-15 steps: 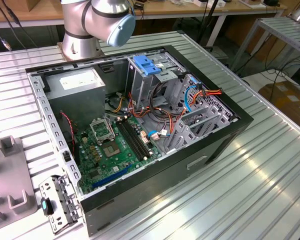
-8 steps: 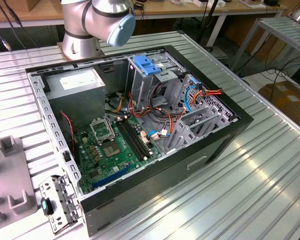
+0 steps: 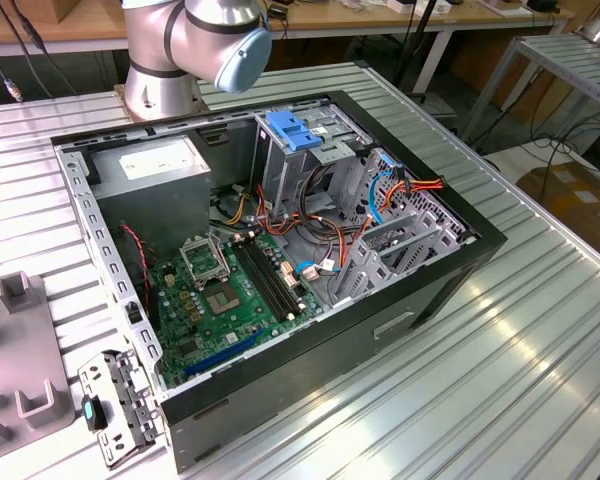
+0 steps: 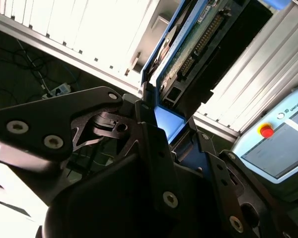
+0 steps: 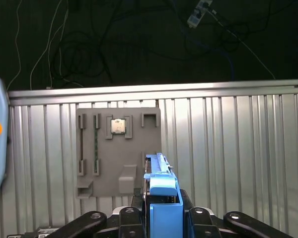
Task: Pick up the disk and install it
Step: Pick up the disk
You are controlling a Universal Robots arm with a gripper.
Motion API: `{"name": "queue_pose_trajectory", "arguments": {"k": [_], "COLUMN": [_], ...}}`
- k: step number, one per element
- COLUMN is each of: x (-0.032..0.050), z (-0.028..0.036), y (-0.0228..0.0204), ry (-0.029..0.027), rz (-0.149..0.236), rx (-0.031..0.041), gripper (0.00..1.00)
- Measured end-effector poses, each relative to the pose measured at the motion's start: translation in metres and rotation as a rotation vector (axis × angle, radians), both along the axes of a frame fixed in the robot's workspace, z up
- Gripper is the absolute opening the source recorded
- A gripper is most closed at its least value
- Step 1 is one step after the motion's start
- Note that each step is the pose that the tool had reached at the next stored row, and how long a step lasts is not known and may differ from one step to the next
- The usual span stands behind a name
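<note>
Gripper [image 5: 162, 214] [image 4: 167, 122] clamped shut on the disk [image 5: 161, 186] [image 4: 198, 39], gripping its blue-railed sides in both wrist views. Ribbed table [image 5: 228, 148] and grey tray [image 5: 139, 144] lie beyond.

A ribbed aluminium tabletop [image 3: 500, 350] spreads across the exterior view, with bright glare streaking its grooves. Behind it, along the far side, stands a wooden workbench [image 3: 380, 18] on white legs. Toward the exterior view's right a second aluminium table [image 3: 570, 60] stands apart, and brown cardboard [image 3: 570, 195] lies on the floor near it. In the first wrist view the dark floor [image 5: 139, 29] beyond the tabletop's edge carries loose cables [image 5: 64, 49] and a white power strip [image 5: 198, 14].
</note>
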State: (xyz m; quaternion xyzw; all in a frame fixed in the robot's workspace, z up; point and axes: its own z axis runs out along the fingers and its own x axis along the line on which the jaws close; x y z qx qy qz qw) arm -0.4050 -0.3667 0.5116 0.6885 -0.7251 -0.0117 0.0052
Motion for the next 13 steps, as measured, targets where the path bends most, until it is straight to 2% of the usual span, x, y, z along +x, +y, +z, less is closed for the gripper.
{"name": "queue_pose_trajectory", "arguments": {"k": [13], "x": [0.0179], "z": [0.0], "y": [0.0], "ry": [0.0], "rz": [0.0], "rx": [0.0], "gripper": [0.37]}}
